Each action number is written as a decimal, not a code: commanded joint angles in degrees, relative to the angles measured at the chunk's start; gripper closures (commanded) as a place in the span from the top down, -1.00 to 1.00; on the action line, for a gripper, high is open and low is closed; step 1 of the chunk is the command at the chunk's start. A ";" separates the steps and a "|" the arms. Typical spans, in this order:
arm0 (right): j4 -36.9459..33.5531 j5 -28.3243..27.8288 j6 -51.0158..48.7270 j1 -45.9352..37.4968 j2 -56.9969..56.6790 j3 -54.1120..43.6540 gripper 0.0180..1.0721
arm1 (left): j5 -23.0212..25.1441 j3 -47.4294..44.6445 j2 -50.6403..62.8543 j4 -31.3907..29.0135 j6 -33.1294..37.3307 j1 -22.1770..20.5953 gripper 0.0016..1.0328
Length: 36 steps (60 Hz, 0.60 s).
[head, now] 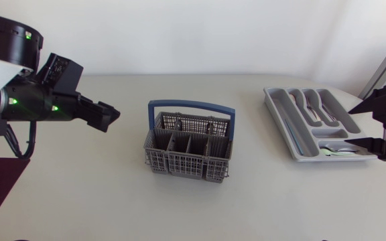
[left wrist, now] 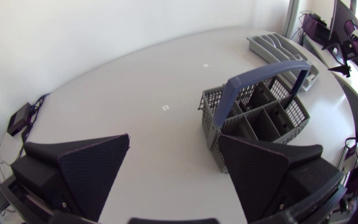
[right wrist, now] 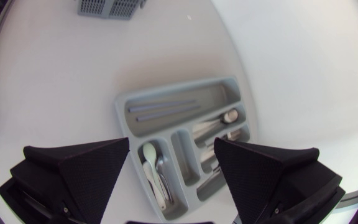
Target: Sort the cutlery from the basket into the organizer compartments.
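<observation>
Grey cutlery basket [head: 179,165] sits mid-frame, organizer [head: 277,115] at right; left gripper [left wrist: 174,138] and right gripper [right wrist: 171,141] both gape wide.

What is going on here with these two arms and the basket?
Neither arm holds anything now. The left gripper is open, off to one side of the basket, which looks empty. The right gripper hangs open above the organizer, whose compartments already hold cutlery. The sorting looks done or nearly so.
</observation>
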 commanded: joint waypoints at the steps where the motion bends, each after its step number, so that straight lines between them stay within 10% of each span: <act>1: -1.56 -0.68 7.22 5.43 -4.44 -5.25 0.93 | 1.57 -3.22 1.00 1.35 2.36 1.33 0.92; 36: 20.59 12.86 50.82 46.48 0.39 -12.02 0.93 | 4.65 -5.95 16.20 6.98 8.34 -2.45 0.91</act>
